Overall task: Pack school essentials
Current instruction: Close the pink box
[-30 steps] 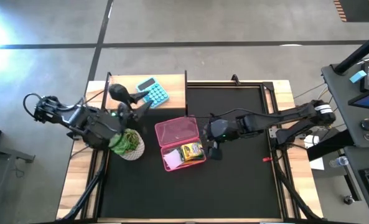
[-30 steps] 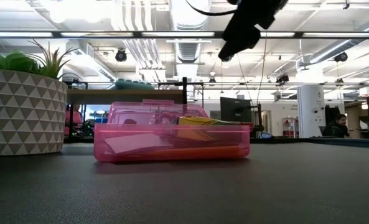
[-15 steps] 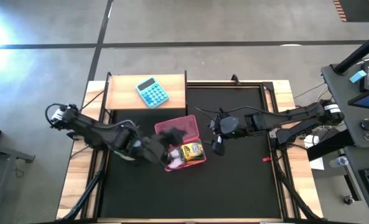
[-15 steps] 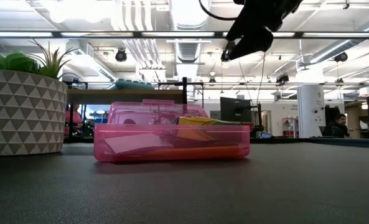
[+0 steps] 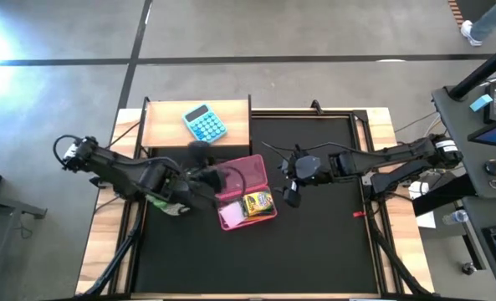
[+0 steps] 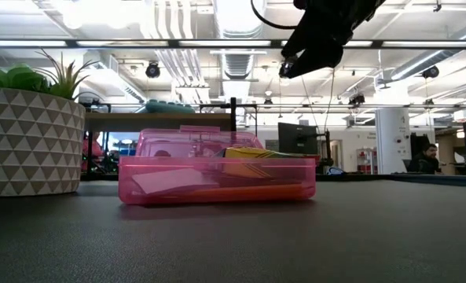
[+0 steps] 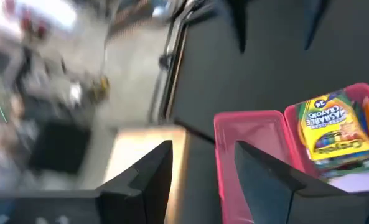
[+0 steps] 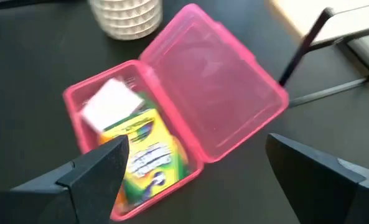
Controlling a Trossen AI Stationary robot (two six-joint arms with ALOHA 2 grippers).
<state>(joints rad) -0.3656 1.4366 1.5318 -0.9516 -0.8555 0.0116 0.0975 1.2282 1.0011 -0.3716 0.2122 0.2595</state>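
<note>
An open pink plastic box (image 5: 243,194) lies on the black mat with its lid (image 8: 215,106) tilted up behind the tray. In its tray are a yellow crayon box (image 8: 144,155) and a white note pad (image 8: 112,102). Scissors and pens do not show. My left gripper (image 5: 207,177) hovers open over the lid's left edge; in the left wrist view its fingers (image 7: 153,180) straddle that edge (image 7: 224,143) from above. My right gripper (image 5: 291,197) hangs wide open just right of the box, high above the mat (image 6: 295,67).
A light-blue calculator (image 5: 206,123) lies on the wooden board beyond the box. A potted plant (image 6: 28,141) stands left of the box, mostly under my left arm in the high view. Bare black mat (image 5: 314,251) stretches to the near and right sides.
My left gripper swung from near the calculator toward the table's right and near edge, reaching over the pink box, then drew back a little to the lid's left edge. My right gripper rose slightly and shifted a little to the right of the box. The box stayed put.
</note>
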